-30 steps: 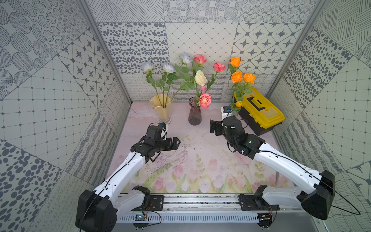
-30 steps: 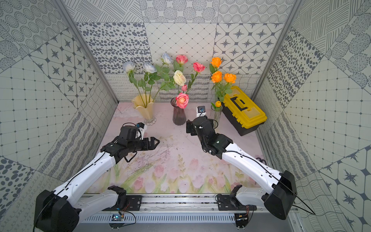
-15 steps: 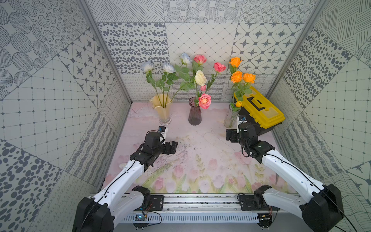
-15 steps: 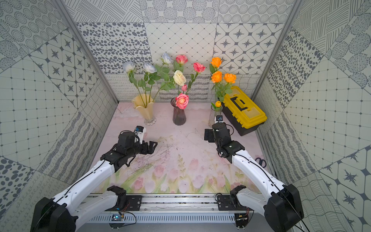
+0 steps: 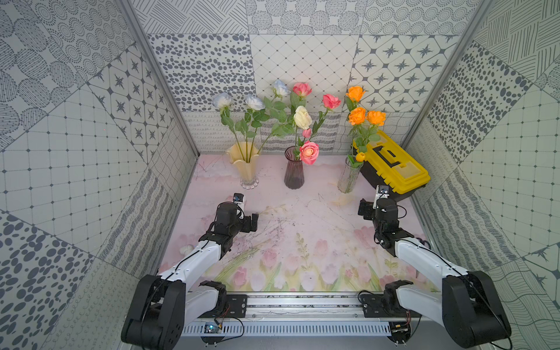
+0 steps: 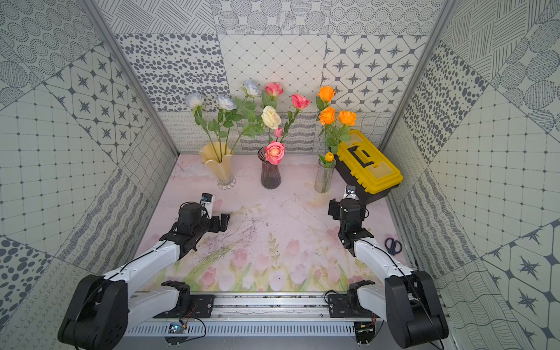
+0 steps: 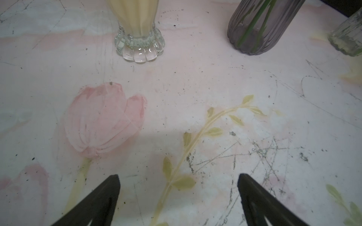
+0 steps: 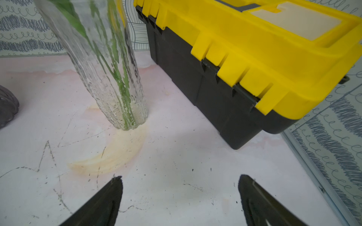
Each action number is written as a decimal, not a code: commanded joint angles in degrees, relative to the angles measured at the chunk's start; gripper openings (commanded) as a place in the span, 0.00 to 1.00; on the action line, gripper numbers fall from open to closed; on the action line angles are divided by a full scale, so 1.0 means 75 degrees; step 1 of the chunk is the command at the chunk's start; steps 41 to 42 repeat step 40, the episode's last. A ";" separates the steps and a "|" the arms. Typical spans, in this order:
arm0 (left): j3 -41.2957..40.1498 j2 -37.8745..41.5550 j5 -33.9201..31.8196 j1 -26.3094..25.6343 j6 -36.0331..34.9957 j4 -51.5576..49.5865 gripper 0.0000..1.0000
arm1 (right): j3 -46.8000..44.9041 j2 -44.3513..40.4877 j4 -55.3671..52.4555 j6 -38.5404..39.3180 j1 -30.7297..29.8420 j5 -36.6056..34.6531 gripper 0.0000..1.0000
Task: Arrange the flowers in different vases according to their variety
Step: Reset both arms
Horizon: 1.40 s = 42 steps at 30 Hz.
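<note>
Painted mat (image 5: 303, 212) covers the floor. Both top views show all of it; the wrist views show only scuffed patches.

Yellow-and-black toolbox (image 5: 391, 166) (image 6: 366, 169) sits at the back right, lid closed. The right wrist view (image 8: 254, 58) shows its latches close up; only a dark corner appears in the left wrist view.

Left gripper (image 5: 252, 222) (image 6: 225, 221) is low over the mat, left of centre and well in front of the vases. The top views don't show the jaw gap. The left wrist view does (image 7: 178, 176): jaws wide apart, nothing between them, only mat below.

Right gripper (image 5: 363, 209) (image 6: 333, 209) is near the front corner of the toolbox. In the right wrist view (image 8: 180, 177) the jaws are wide apart and empty.

The three vases stand in a row at the back.
- Cream vase (image 5: 247, 165) (image 6: 219, 165): its ruffled rim shows from the top. Its clear glass foot shows close up in the left wrist view (image 7: 137, 29).
- Purple vase (image 5: 294, 172) (image 6: 270, 174): green stems show through the glass in the left wrist view (image 7: 260, 25). The right wrist view shows only an edge (image 8: 5, 105).
- Clear vase (image 5: 347, 178) (image 6: 323, 177) stands just beside the toolbox. Its stems inside are sharp in the right wrist view (image 8: 109, 78); the left wrist view catches only a corner (image 7: 348, 37).

Flower heads show only in the top views.
- White flowers (image 5: 254, 102) (image 6: 225, 101) are in the cream vase. A cream head leans across toward the pink ones.
- Pink flowers (image 5: 309, 151) (image 6: 275, 151) are in the purple vase.
- Orange flowers (image 5: 357, 115) (image 6: 327, 115) are in the clear vase.

Scissors (image 6: 393, 245) show in a top view, at the mat's right edge beside the right arm.
</note>
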<state>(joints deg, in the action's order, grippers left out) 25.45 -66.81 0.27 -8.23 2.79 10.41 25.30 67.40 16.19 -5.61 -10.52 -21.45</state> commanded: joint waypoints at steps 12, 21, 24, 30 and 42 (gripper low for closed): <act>-0.0391 -0.2135 0.0197 0.0623 -0.0369 0.4445 0.99 | -0.0840 0.1917 0.4532 0.0637 0.0360 0.0507 0.97; -0.0295 -0.3047 -0.0014 0.0768 -0.0135 0.5015 0.98 | -0.0670 0.2866 0.5077 0.0687 0.0368 0.0638 0.97; -0.0231 -0.3066 -0.0125 0.0784 -0.0042 0.4934 0.99 | -0.0672 0.2911 0.5140 0.0665 0.0372 0.0524 0.97; -0.0229 -0.3098 -0.0098 0.0793 -0.0033 0.4979 0.99 | -0.0573 0.2926 0.4979 0.0568 0.0395 0.0364 0.97; -0.0229 -0.3092 -0.0106 0.0793 -0.0038 0.4967 0.99 | -0.0559 0.2920 0.4934 0.0555 0.0431 0.0411 0.97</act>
